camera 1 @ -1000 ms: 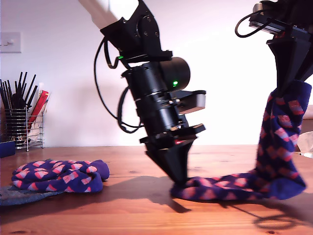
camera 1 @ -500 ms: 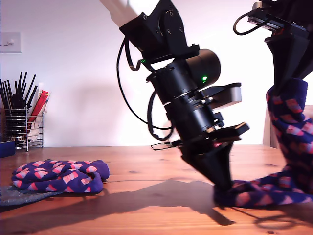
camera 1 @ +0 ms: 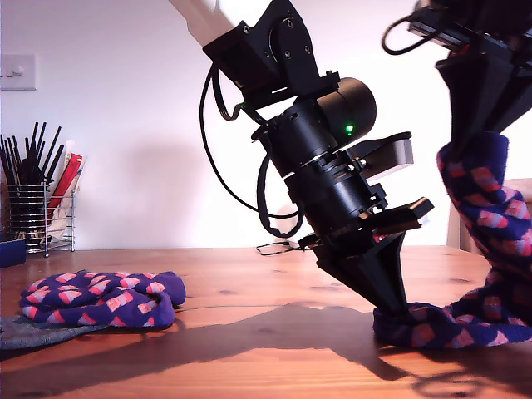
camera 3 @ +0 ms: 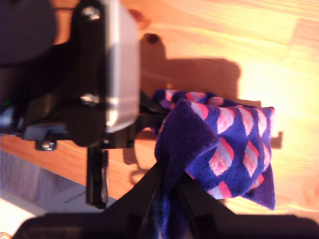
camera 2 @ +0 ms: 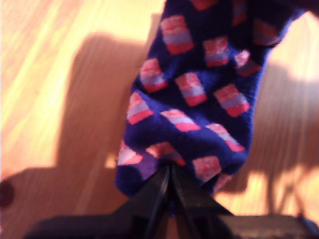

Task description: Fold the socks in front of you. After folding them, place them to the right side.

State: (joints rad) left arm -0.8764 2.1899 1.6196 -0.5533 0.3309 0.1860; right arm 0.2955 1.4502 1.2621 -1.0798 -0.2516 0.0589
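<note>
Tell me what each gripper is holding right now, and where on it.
Both grip the same navy knit sock with red-pink checks: my first gripper pinches the end lying on the wooden table; my second gripper holds the other end raised.

I saw a fuzzy knit checked sock [camera 1: 486, 241], a smooth, lightly glossy wooden table [camera 1: 249, 349], and a wire-metal utensil rack [camera 1: 41, 218].

Wooden table [camera 1: 249, 349], reddish-brown, sunlit, crossed by dark shadows. At the exterior view's left, near edge: folded checked sock [camera 1: 100, 299] lying on a flat grey sock [camera 1: 37, 332]. Farther back at the same side: wire holder of utensils [camera 1: 37, 212] beside a small blue box [camera 1: 12, 252]. At the exterior view's right: lower end of another checked sock [camera 1: 453, 324] resting on the wood.
</note>
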